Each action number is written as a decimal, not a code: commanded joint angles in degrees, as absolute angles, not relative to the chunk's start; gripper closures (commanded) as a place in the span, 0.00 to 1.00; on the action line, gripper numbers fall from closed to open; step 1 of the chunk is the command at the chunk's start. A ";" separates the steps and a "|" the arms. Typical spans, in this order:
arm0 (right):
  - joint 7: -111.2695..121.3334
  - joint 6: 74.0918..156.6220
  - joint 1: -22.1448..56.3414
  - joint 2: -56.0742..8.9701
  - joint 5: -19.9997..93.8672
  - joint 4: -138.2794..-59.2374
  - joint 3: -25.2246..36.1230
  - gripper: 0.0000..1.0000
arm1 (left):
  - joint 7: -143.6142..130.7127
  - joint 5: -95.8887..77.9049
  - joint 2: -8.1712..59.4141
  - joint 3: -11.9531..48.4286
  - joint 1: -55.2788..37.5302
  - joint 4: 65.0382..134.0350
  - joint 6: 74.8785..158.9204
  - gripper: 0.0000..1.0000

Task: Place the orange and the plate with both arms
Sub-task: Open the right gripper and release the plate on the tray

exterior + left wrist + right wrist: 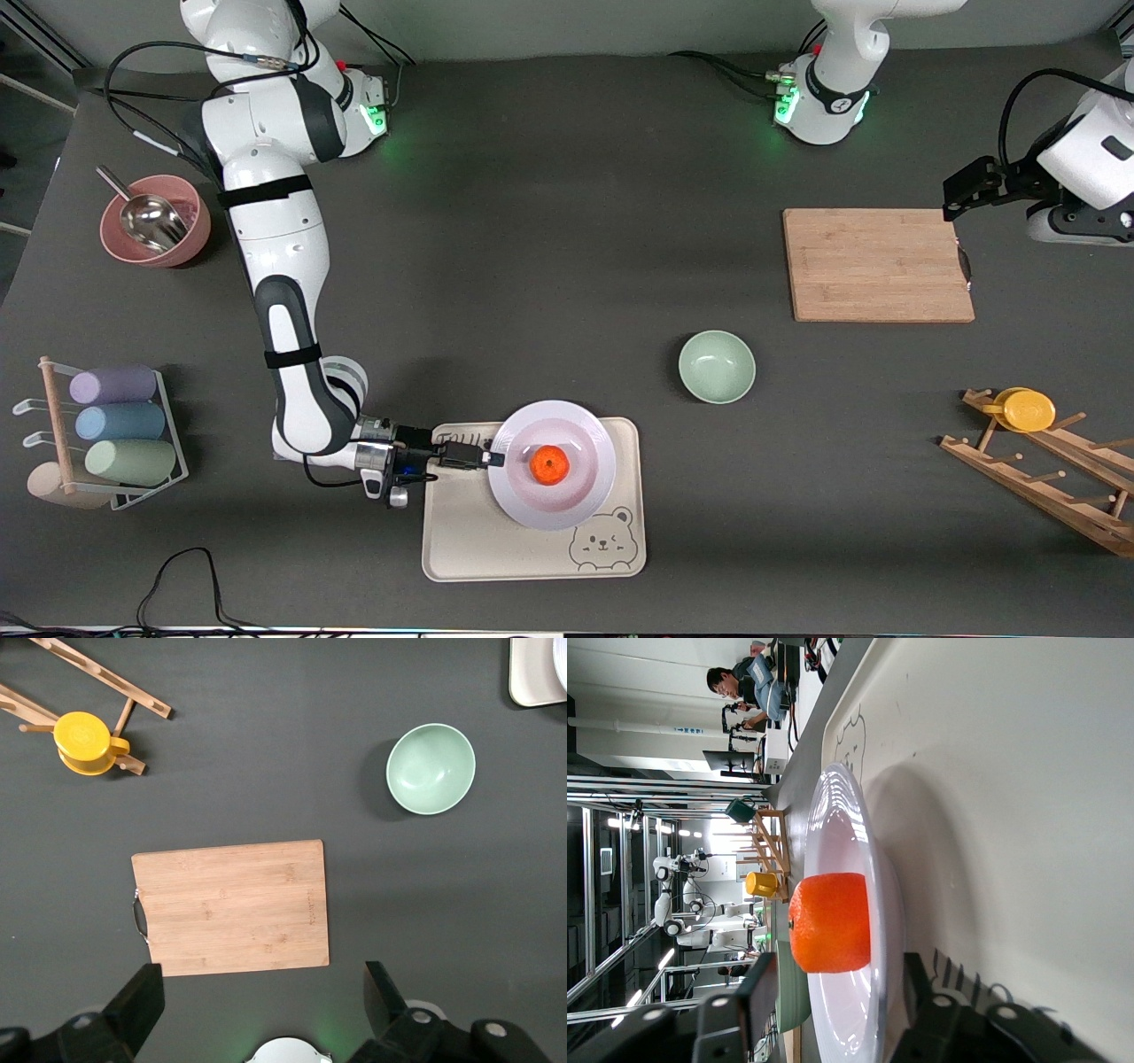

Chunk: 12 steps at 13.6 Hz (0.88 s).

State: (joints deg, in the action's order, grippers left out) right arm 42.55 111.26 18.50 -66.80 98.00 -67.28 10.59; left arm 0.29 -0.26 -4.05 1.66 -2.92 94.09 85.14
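The plate (585, 496) lies on the cream bear tray (469, 540) near the front camera, with the orange (549, 464) resting in its middle. My right gripper (496, 459) is low at the plate's rim on the right arm's side. It is open, one finger above the rim and one below. The right wrist view shows the orange (830, 921) in the plate (850, 833), whose edge stands between the spread fingers (757, 992). My left gripper (952, 202) hangs open and holds nothing, above the table beside the wooden cutting board (230, 906).
A pale green bowl (717, 366) sits between the tray and the cutting board (877, 264). A wooden rack with a yellow cup (1028, 409) stands at the left arm's end. A pink bowl with a metal scoop (155, 221) and a rack of pastel cups (115, 425) stand at the right arm's end.
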 commanded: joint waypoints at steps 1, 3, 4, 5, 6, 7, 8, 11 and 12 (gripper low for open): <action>42.02 110.65 18.28 -67.94 97.91 -65.83 11.33 0.28 | 0.62 0.18 -4.22 1.23 -3.08 94.13 85.69 0.00; 39.04 110.65 18.19 -67.33 94.86 -65.83 12.48 0.28 | 0.62 0.18 -4.13 1.23 -2.90 94.13 85.78 0.00; 37.28 110.65 18.19 -66.63 92.66 -65.74 12.74 0.28 | 0.70 0.18 -4.04 1.23 -2.90 94.13 85.96 0.00; 36.05 110.31 17.93 -65.84 91.24 -65.74 13.53 0.28 | 0.70 0.09 -4.04 1.23 -2.90 94.13 86.04 0.00; 35.17 109.95 17.23 -65.05 89.84 -65.83 13.88 0.28 | 0.62 0.09 -3.96 1.23 -2.90 94.13 86.13 0.00; 34.11 109.78 16.44 -64.17 88.08 -65.92 13.89 0.28 | 0.62 0.09 -3.96 1.23 -2.90 94.13 86.22 0.00; 32.97 109.08 15.83 -63.46 85.89 -65.92 13.89 0.28 | 0.62 -0.17 -3.96 1.23 -2.90 94.13 86.22 0.00; 31.73 104.96 13.11 -60.13 80.27 -68.28 13.97 0.27 | 0.62 -0.18 -4.04 1.23 -2.90 94.22 87.97 0.00; 31.73 103.98 11.79 -58.29 77.20 -69.51 13.97 0.27 | 0.70 -0.18 -4.04 1.23 -2.90 94.39 88.41 0.00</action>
